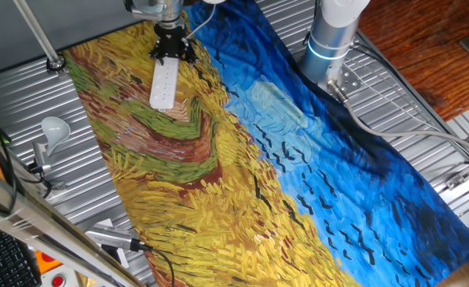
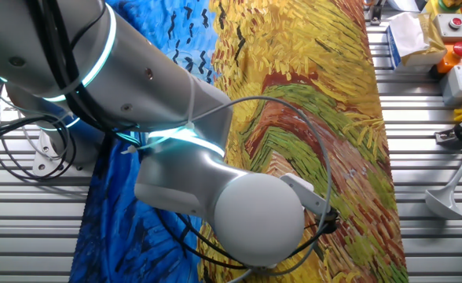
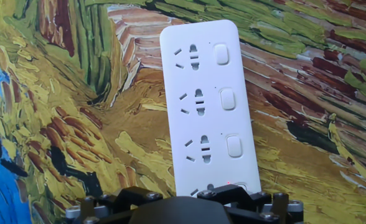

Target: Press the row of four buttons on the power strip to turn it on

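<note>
On the painted cloth over the worktop: power strip (image 3: 205, 106) lies flat | tool (image 1: 173, 49) at its near end (finger gap hidden, cannot tell) | row of four buttons (image 3: 228, 99) | advice: press straight down, centred per switch.

Silver-grey arm (image 2: 176, 141) (glowing cyan rings), black tool (image 1: 172, 48).

robotics lab | ribbed metal table (image 1: 426, 119) | robot arm (image 2: 137, 79) | loose cables (image 2: 11, 149)
</note>
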You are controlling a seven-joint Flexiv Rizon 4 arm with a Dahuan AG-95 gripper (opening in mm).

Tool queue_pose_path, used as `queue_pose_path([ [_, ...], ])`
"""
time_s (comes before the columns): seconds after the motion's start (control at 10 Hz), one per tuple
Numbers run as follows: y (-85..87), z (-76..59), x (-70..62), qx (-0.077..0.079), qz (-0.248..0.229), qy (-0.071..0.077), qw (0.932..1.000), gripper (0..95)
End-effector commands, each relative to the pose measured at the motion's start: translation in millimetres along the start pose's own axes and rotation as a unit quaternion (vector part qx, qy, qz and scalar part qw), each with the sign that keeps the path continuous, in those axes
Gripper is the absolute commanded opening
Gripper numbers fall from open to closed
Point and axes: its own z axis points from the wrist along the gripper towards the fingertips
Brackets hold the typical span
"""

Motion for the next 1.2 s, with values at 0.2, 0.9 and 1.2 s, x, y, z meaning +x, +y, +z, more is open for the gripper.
queue_pose_path([
  [0.2, -1.1, -4.7, -0.4, -0.001, 0.003, 0.000, 1.0000, 95.0],
  [0.9, -1.2, -2.5, -0.4, 0.001, 0.002, 0.005, 1.0000, 95.0],
  [1.2, -1.0, 1.3, -0.1, 0.004, 0.000, 0.006, 1.0000, 95.0],
])
